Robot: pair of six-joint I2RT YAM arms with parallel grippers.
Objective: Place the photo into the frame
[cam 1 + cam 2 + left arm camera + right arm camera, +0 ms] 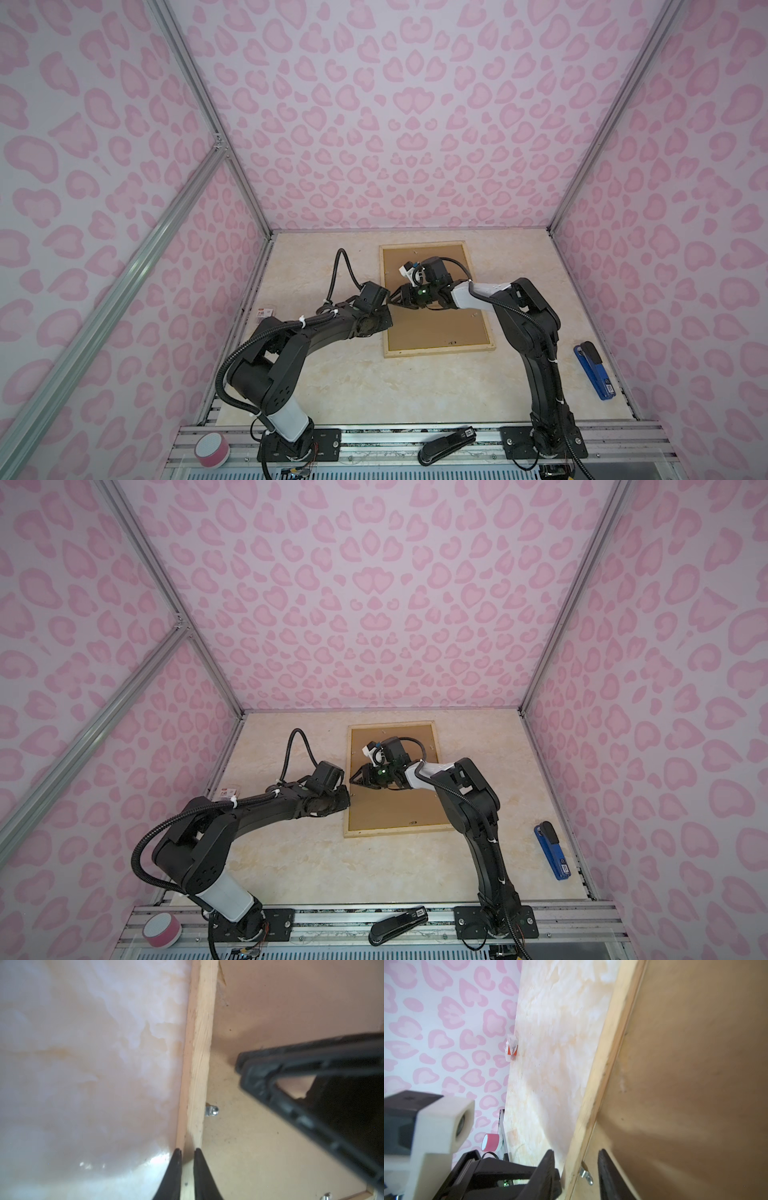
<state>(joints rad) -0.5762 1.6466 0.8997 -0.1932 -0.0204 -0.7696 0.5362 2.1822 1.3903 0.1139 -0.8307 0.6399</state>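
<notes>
At mid-picture in both top views, the pale wooden rectangular frame [440, 351] [399, 832] lies flat on the beige marbled table [353, 395], brown backing board [436, 328] inside. Left gripper [187, 1152] narrowly straddles its left rail, grip unclear; right gripper [576, 1153], half-open, holds nothing.

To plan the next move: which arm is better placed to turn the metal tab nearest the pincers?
Probably right: the right pincer stands open over the metal tab, while the left pincer straddles only the frame rail.
</notes>
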